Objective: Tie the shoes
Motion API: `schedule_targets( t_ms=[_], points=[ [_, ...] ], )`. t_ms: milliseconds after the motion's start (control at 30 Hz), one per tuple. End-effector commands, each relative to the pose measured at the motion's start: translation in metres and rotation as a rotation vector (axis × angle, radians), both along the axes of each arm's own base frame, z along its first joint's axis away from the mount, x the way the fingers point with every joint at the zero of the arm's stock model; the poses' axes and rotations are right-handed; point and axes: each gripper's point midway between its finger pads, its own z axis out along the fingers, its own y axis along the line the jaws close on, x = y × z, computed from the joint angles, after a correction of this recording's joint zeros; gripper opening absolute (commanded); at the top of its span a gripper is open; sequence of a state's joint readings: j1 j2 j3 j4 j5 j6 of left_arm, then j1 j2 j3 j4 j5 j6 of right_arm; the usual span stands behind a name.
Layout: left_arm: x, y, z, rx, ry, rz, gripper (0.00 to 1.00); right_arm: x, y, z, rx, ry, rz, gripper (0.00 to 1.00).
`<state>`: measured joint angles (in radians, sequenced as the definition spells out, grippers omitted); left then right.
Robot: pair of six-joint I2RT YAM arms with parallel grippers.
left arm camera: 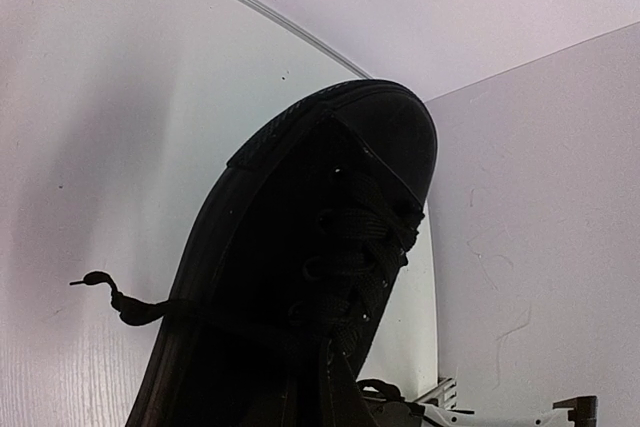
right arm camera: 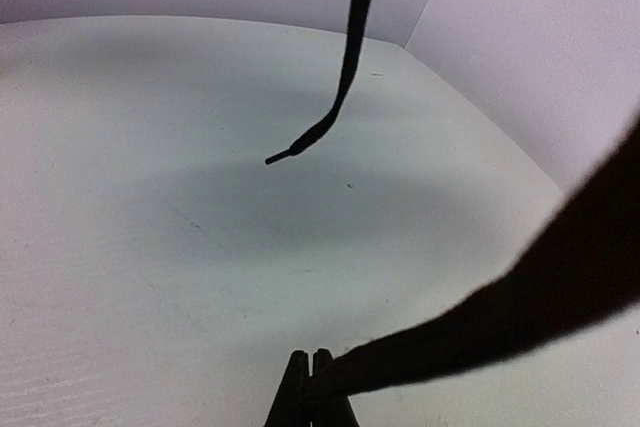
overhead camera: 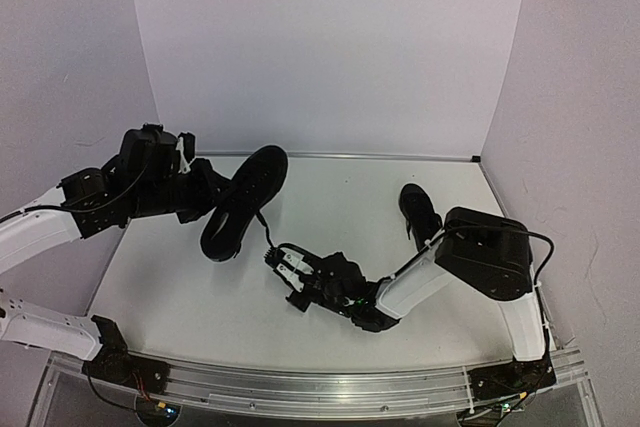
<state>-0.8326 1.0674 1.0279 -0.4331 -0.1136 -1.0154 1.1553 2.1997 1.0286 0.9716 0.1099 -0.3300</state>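
Note:
My left gripper [overhead camera: 203,205] holds one black shoe [overhead camera: 246,199] near its middle, tilted with the toe toward the back wall. The shoe fills the left wrist view [left arm camera: 300,277] and hides the fingers; one lace end [left arm camera: 100,282] sticks out to its left. My right gripper [overhead camera: 273,256] is just below the shoe, shut on a thin black lace [overhead camera: 263,232] that runs up to it. In the right wrist view the fingertips [right arm camera: 310,379] pinch this lace [right arm camera: 500,317], and another lace end [right arm camera: 345,67] dangles above. The second shoe [overhead camera: 418,211] lies at the right.
White table [overhead camera: 180,287] with white walls on three sides and a metal rail [overhead camera: 300,382] along the front edge. The right arm [overhead camera: 420,282] lies low across the front middle of the table.

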Motion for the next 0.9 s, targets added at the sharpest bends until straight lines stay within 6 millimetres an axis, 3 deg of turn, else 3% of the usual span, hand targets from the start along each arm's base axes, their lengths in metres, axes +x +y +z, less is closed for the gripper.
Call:
schedule_targets(
  t_ms=[0, 133, 233, 300, 500, 700, 867],
  points=[
    [0.007, 0.02, 0.044, -0.091, -0.118, 0.105, 0.0, -0.009, -0.021, 0.06, 0.167, 0.05, -0.041, 0.0],
    [0.015, 0.01, -0.006, -0.05, -0.061, 0.108, 0.0, -0.021, -0.054, 0.086, 0.215, 0.144, -0.075, 0.0],
    [0.022, -0.013, -0.051, -0.064, 0.014, 0.081, 0.0, -0.03, -0.071, 0.092, 0.227, 0.224, -0.091, 0.0],
    [0.026, -0.031, -0.068, -0.093, 0.039, 0.069, 0.0, -0.034, -0.079, 0.091, 0.237, 0.284, -0.11, 0.0],
    [0.023, -0.085, -0.104, -0.065, 0.058, 0.087, 0.0, -0.026, -0.11, 0.086, 0.217, 0.363, -0.262, 0.0],
    [0.013, -0.15, -0.155, -0.081, 0.156, 0.098, 0.0, -0.011, -0.146, 0.097, 0.247, 0.402, -0.362, 0.0],
    [0.014, -0.181, -0.172, -0.173, 0.191, 0.14, 0.0, 0.006, -0.183, 0.103, 0.308, 0.44, -0.442, 0.0]
  ],
)
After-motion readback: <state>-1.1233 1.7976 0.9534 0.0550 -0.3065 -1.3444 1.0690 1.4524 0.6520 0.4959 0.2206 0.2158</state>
